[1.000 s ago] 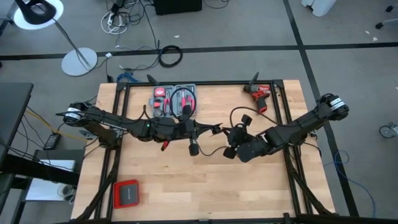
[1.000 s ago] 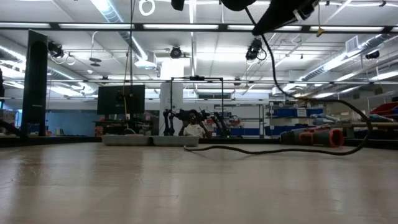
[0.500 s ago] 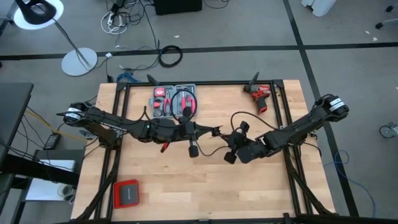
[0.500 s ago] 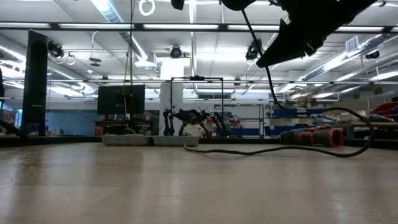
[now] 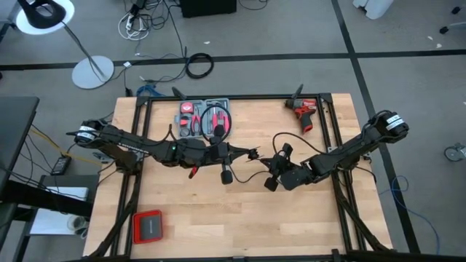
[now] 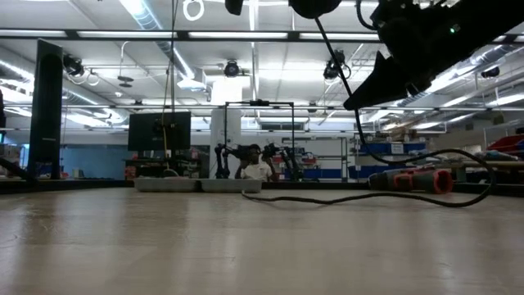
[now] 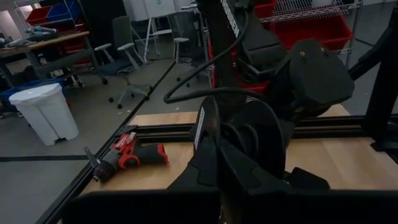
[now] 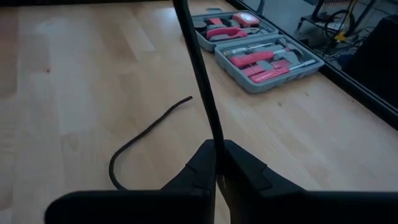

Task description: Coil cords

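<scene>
The cord is a thin black cable. Part of it runs nearly straight down from my left gripper to my right one over the table's middle. Another part trails on the wood (image 6: 352, 197), and its free end (image 8: 155, 127) lies flat on the table. My left gripper (image 7: 217, 148) reaches in level from the left and is shut on bunched loops of the cord. My right gripper (image 8: 216, 152) comes from the right, slanting down, and is shut on a single run of cord. It shows at the top right of the low view (image 6: 368, 90). My left gripper pinches a bunch of cord loops (image 7: 245, 134) between its two fingers, coming in level from the table's left. The loops stand upright above the fingers, clear of the table. My right gripper pinches one strand of the cord (image 8: 211, 134) between its fingertips, slanting down from the table's right. The fingers lie across the strand. From the fingers the strand runs up and away (image 8: 198, 68), lifted off the wood.
An open grey tool case (image 5: 204, 118) with pink tools lies at the far middle of the table. A red drill (image 5: 304, 111) lies at the far right, and a red and black box (image 5: 148, 226) at the near left. A black frame borders the table.
My right gripper has sunk toward the table and moved slightly toward its near edge, still shut on the cord. The cord below it has gone slacker, and its loop on the table has bulged.
</scene>
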